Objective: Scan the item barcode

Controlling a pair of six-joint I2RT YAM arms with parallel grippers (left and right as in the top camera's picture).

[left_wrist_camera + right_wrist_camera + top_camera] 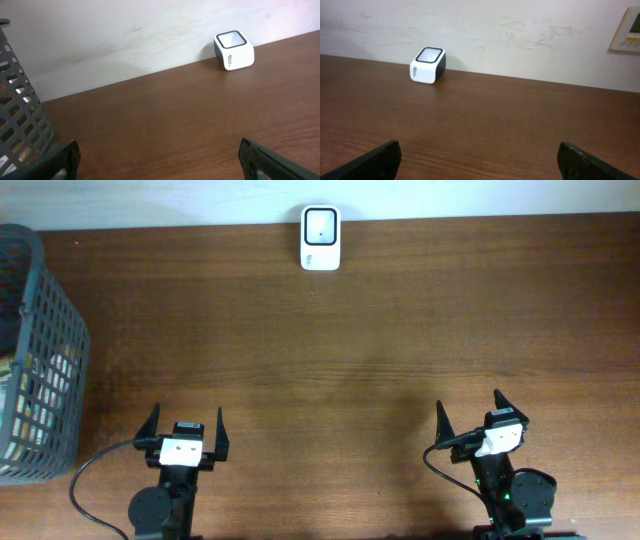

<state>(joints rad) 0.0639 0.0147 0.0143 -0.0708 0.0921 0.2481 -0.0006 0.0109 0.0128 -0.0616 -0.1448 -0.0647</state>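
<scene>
The left gripper [187, 420] stands at the near edge of the desk [350, 360], left of centre; its jaws are spread wide and hold nothing; in the left wrist view its two dark fingertips [65, 160] show at the bottom corners with bare wood between them. The right gripper [468, 408] stands at the near edge too, right of centre and turned slightly to one side; its jaws are equally wide apart and empty, with only wood between them in the right wrist view. A black cable [85, 470] loops from the left arm towards the near edge; another [432, 465] curves beside the right arm.

The barcode scanner [321, 238], a small white block with a dark window on top, sits at the middle of the far edge against the pale wall [520, 35], well apart from both grippers. A grey mesh basket [60, 330] stands at the left edge, towards the far corner; light-coloured packaged items [10, 368] lie inside it, seen only through the mesh, so what they are cannot be told. A white panel [629, 30] hangs on the wall at the right of the right wrist view.
</scene>
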